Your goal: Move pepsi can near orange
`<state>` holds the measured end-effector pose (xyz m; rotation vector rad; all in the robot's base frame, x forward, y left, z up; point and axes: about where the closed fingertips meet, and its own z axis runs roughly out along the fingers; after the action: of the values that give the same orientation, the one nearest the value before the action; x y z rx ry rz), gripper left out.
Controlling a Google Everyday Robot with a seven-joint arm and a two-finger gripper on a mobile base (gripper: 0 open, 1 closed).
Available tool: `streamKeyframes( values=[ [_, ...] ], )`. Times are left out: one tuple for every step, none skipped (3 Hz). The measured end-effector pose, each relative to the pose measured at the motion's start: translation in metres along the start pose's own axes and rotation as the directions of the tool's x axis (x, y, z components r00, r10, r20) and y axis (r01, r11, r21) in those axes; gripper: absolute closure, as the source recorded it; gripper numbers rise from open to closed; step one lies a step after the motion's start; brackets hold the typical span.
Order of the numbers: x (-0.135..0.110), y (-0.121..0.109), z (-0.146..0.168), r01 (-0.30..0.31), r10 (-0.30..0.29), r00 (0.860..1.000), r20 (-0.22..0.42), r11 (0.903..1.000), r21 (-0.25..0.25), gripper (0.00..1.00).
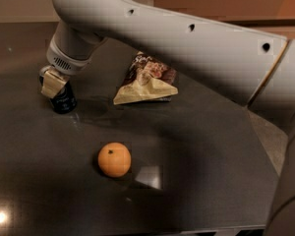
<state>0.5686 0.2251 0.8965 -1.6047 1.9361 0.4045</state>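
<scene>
- Dark, glossy tabletop (201,146) fills most of the view, with a tan and reddish-brown wall running behind its far edge
- Pepsi can (65,102), small and dark blue, stands on the tabletop directly under the pincer; its lower body and part of its silver top show, and no logo or lettering can be read on it from this side
- Chip bag (146,80), brown on top and cream below, lies crumpled on the tabletop to the right of the pincer as the camera sees it; there is print on its brown part, but it is too blurred to read
- Pincer, the gripper (56,88), hangs low at the left of the scene, right at the top of the pepsi can and covering some of its upper part
- Pincer and pepsi can meet or overlap in the view; whether the pincer is clenched on the can or released I cannot tell
- Robot arm (177,43), thick and off-white with small dark round holes along it, reaches from the right edge across the top of the view and bends down to the pincer through a ribbed grey wrist collar
- Orange (114,159), round with a small dark stem dot on top, sits nearer the camera than the pincer and off to its right, well apart from the pepsi can
- Pale square reflection (148,176) lies on the tabletop just beside the orange, on the side away from the pincer
- Small bright glare spot (0,217) shows near the lower left corner, well below the pincer
</scene>
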Motion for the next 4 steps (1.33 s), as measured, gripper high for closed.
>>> streamKeyframes(
  values=[
    [0.000,0.004,-0.002,0.008,-0.008,1.000,-0.005,0.9998,-0.017,0.64],
    [0.003,0.011,-0.014,0.031,-0.032,0.999,-0.006,0.9991,-0.029,0.88],
    [0.010,0.023,-0.033,0.044,-0.044,0.999,0.003,0.9981,-0.043,1.00],
    [0.023,0.038,-0.055,0.046,-0.045,0.999,0.016,0.9975,-0.054,1.00]
  ],
)
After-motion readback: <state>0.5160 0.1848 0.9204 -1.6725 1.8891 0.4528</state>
